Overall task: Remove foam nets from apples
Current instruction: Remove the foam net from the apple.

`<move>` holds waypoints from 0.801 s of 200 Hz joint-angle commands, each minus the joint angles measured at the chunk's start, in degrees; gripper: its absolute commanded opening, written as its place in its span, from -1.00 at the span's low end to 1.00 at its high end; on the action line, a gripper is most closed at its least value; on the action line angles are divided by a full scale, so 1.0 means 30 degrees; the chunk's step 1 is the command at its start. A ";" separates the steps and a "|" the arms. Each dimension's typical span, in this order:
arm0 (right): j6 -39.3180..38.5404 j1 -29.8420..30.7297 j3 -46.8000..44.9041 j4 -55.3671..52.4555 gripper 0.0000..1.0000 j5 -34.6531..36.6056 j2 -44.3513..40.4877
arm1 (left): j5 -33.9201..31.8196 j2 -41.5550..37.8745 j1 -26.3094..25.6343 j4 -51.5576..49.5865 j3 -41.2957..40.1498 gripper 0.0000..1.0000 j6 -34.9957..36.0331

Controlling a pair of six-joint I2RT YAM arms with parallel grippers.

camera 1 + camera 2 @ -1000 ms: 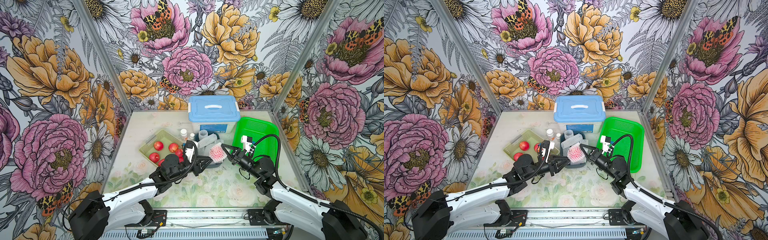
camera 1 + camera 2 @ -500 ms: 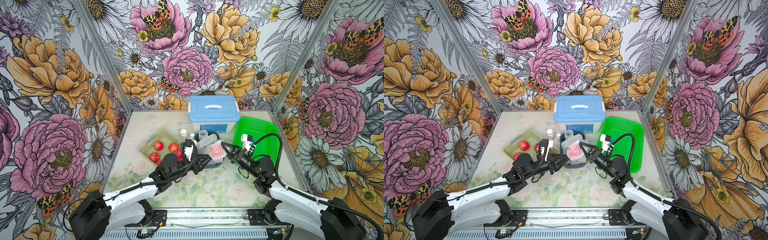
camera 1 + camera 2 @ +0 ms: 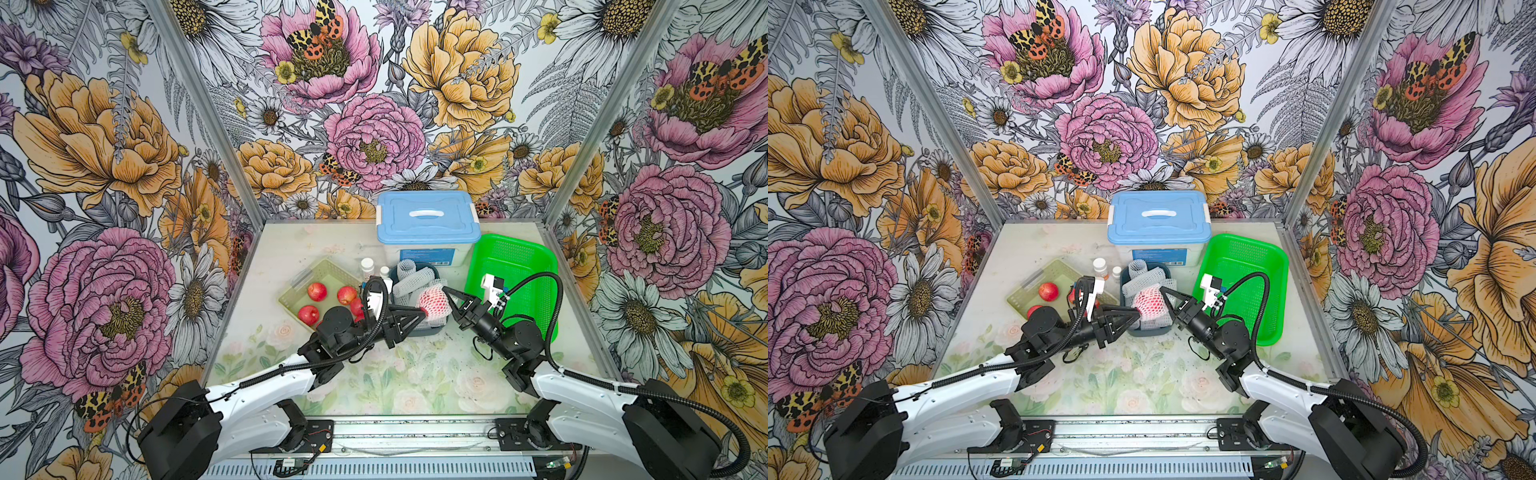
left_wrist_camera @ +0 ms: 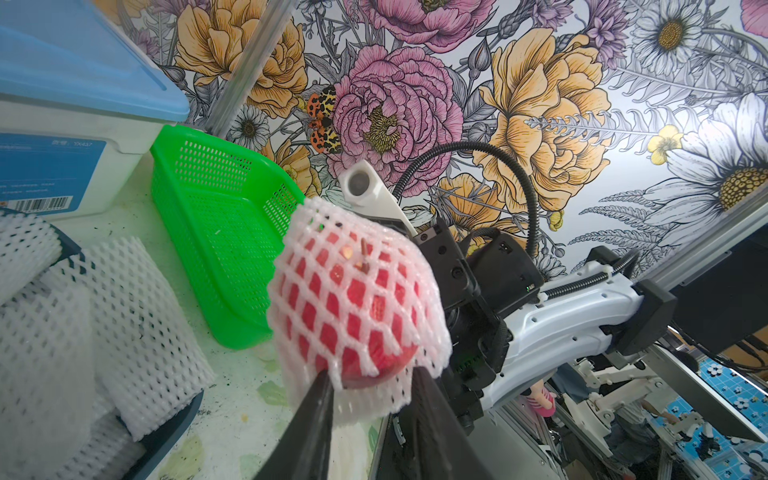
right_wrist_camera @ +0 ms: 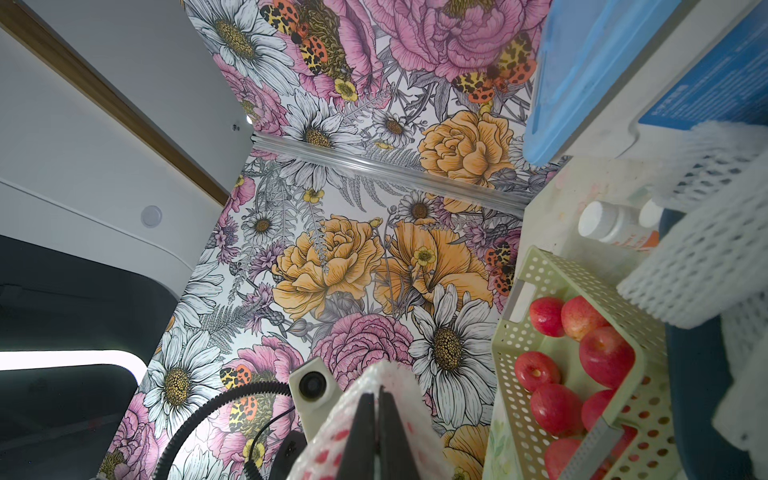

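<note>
While the right hand [image 3: 445,289] is pressed together on one end of a foam net [image 4: 299,232], the apple [image 4: 357,295] inside that net hangs clear of the worktop [image 3: 374,374]. In both top views it sits over the dark blue bin [image 3: 428,332], between the two hands. The net covers most of the fruit. The red end nearest the left hand [image 4: 372,382] shows bare below the frilly edge. That hand's fingers stand apart, one on each side of the bare end, tips at the fringe. Whether they press on it cannot be told. Empty nets [image 3: 409,276] fill the bin. Bare apples [image 3: 317,291] lie in the pale green tray [image 3: 320,268], near the bin on the robot's left. A bright green basket [image 3: 519,270] stands on the bin's other side.
</note>
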 commanded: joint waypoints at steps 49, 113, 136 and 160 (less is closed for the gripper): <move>-0.1368 0.1346 0.0711 0.0563 -1.00 -0.0888 0.0408 | -0.0197 -0.0230 0.0310 0.0925 0.0146 -0.09 -0.0429; -0.1454 0.1614 0.0667 0.1323 -1.00 -0.0889 0.1425 | 0.0408 -0.0247 0.0376 0.0983 0.0401 0.16 -0.0492; -0.1431 0.1673 0.0646 0.1452 -1.00 -0.0889 0.1628 | 0.0277 -0.0398 0.0403 0.1013 0.0367 0.22 -0.0460; -0.1384 0.1754 0.0682 0.1592 -1.00 -0.0932 0.1946 | 0.0170 -0.0612 0.0397 0.0991 0.0372 0.23 -0.0272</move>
